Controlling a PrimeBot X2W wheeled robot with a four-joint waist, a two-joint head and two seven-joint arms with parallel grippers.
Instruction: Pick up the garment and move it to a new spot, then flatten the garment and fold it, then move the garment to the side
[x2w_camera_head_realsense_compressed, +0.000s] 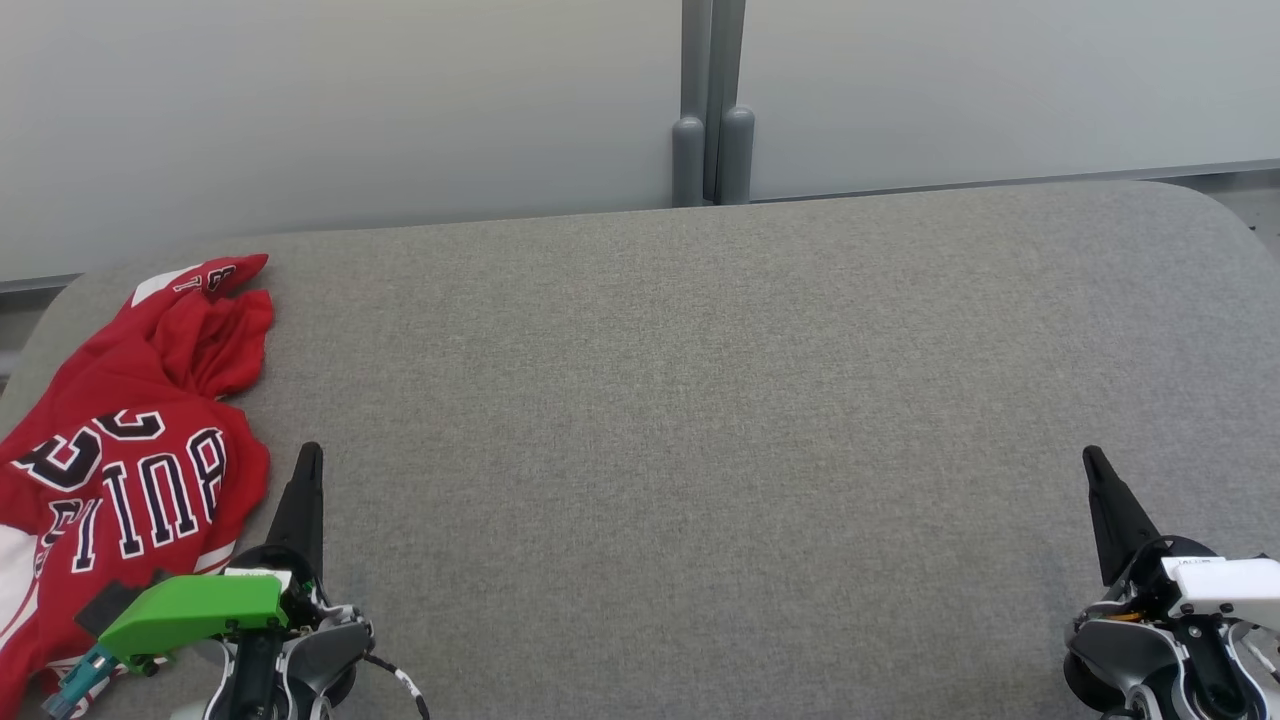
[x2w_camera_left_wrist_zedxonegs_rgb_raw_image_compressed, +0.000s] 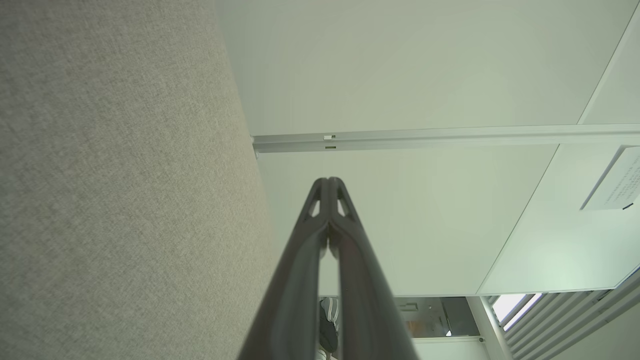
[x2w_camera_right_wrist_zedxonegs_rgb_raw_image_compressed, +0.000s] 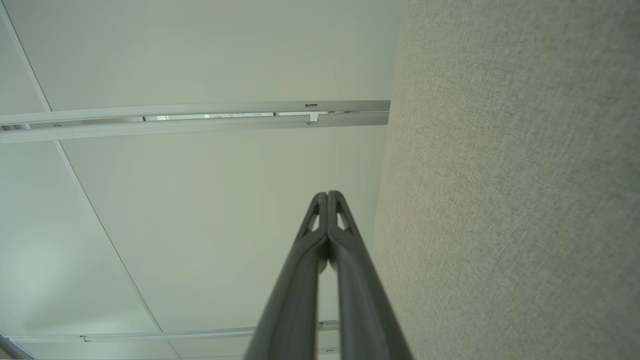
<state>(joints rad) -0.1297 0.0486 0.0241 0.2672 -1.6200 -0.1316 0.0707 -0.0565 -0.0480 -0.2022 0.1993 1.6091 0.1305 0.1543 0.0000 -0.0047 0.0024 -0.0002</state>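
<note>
Desk (x2w_camera_head_realsense_compressed: 700, 450): grey woven fabric top with rounded far corners, spanning nearly the whole head view.
Wall (x2w_camera_head_realsense_compressed: 350, 110): pale matt panels rising just behind the desk's far edge.
Post (x2w_camera_head_realsense_compressed: 712, 100): grey upright between two panels, with two short rounded stubs at its foot.
Rail (x2w_camera_left_wrist_zedxonegs_rgb_raw_image_compressed: 425, 136): light metal strip across the panels.
Notice (x2w_camera_left_wrist_zedxonegs_rgb_raw_image_compressed: 617, 182): white sheet on a panel, print too small to read.
Window (x2w_camera_left_wrist_zedxonegs_rgb_raw_image_compressed: 510, 305): bright pane beside slats.
Floor (x2w_camera_head_realsense_compressed: 1258, 205): pale strip past the desk's far right corner.
Light: soft and even.
</note>
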